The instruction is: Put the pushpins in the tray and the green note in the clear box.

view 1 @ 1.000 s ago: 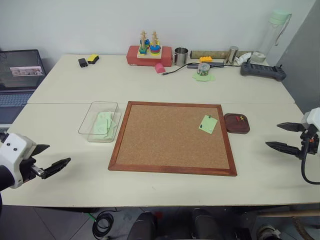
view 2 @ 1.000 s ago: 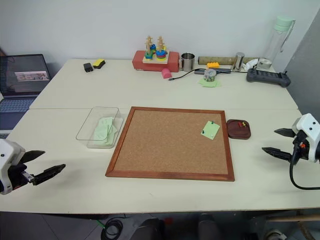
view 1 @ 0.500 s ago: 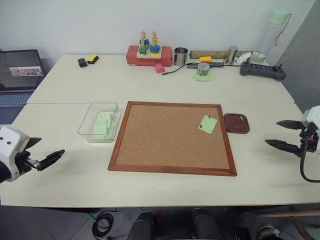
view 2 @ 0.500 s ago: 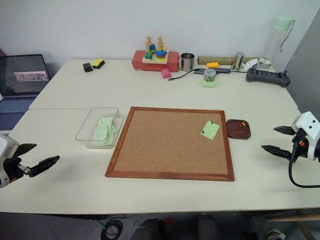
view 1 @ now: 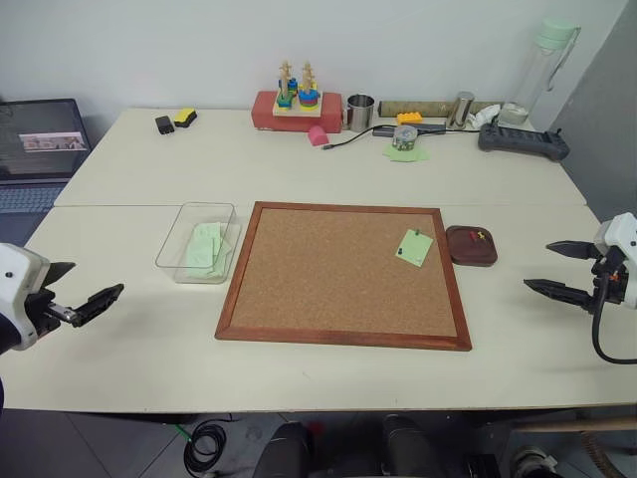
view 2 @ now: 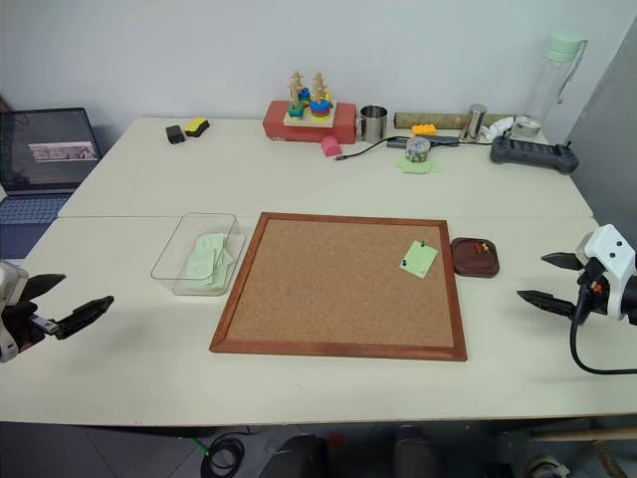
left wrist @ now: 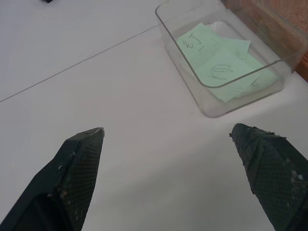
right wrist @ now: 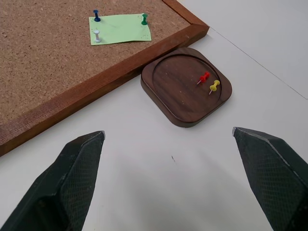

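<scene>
Both grippers are hanging wide open w/ nothing in them – left gripper (view 1: 88, 302) near the clear box (view 1: 197, 242), right gripper (view 1: 557, 269) beside the tray (right wrist: 186, 86).

The green note (right wrist: 120, 28) is lying on the cork board (view 1: 343, 274), pinned by 3 pushpins (right wrist: 97, 35) – blue, white, green.

Risk, judging from here: tugging the note before all 3 pins are out is likely tearing it; tiny heads slipping from the fingers is another.

Count: 2 pins in tray (right wrist: 208, 82) (red, yellow), 3 on note, several notes in box.
</scene>
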